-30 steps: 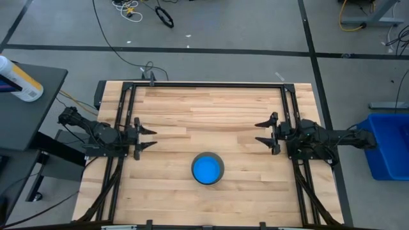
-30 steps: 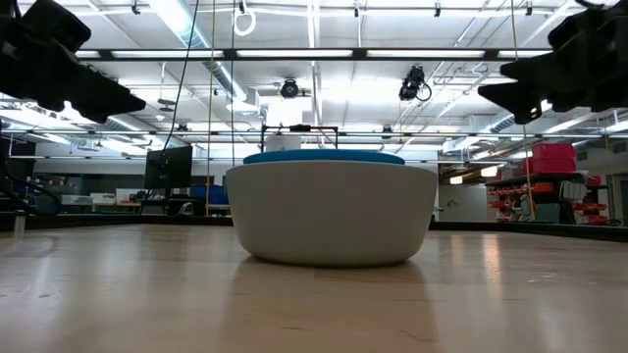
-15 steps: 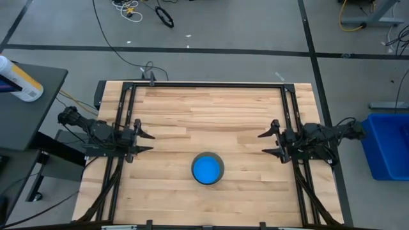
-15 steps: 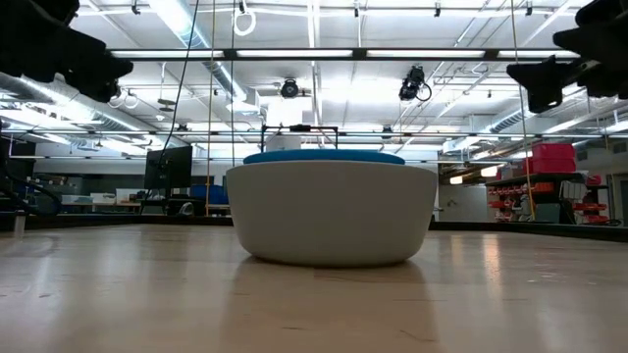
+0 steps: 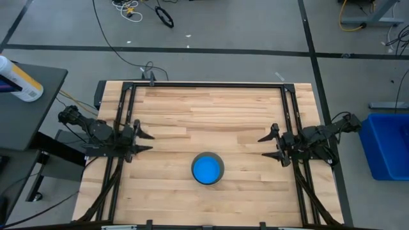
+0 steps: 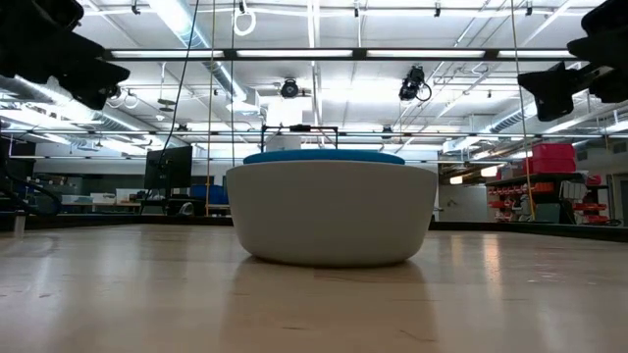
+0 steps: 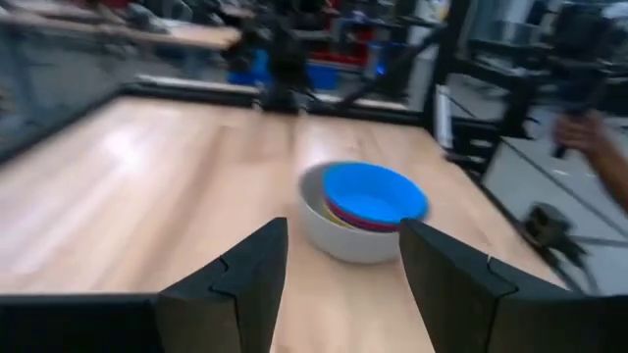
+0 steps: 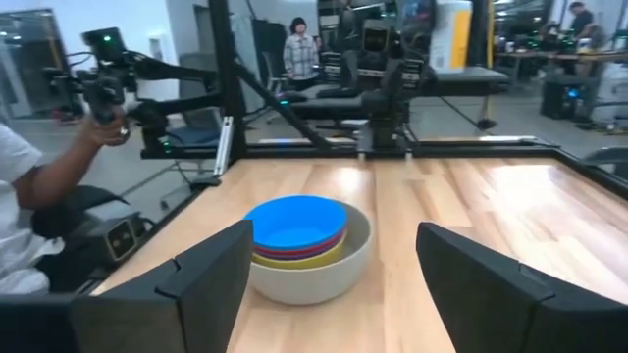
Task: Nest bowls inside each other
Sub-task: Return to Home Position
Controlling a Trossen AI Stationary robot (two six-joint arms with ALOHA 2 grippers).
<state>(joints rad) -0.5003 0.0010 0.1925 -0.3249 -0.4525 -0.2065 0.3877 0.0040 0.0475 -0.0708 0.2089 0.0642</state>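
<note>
The bowls stand nested as one stack [image 5: 208, 168] near the middle of the table's near half. The grey bowl [image 6: 332, 216] rests by its base on the wood. Inside it sit a yellow bowl [image 8: 294, 263], a red one [image 8: 294, 253] and a bright blue one [image 8: 296, 222] on top. My left gripper [image 5: 148, 142] hangs open above the table's left side, well apart from the stack. At the right side my right gripper [image 5: 263, 147] is also open, pointing toward the stack. The fingers of both hold nothing.
Black frame rails [image 5: 211, 84] run along the table's left, far and right edges. A blue bin [image 5: 387, 147] stands right of the table, and a bottle [image 5: 19, 80] lies on a side table at the left. A person's hand with a controller [image 8: 103, 103] shows beyond the table.
My right gripper has swung toward the table's near edge and turned its open fingers toward the bowl stack. My left gripper has risen a little and rolled slightly. The bowls have stayed where they were.
</note>
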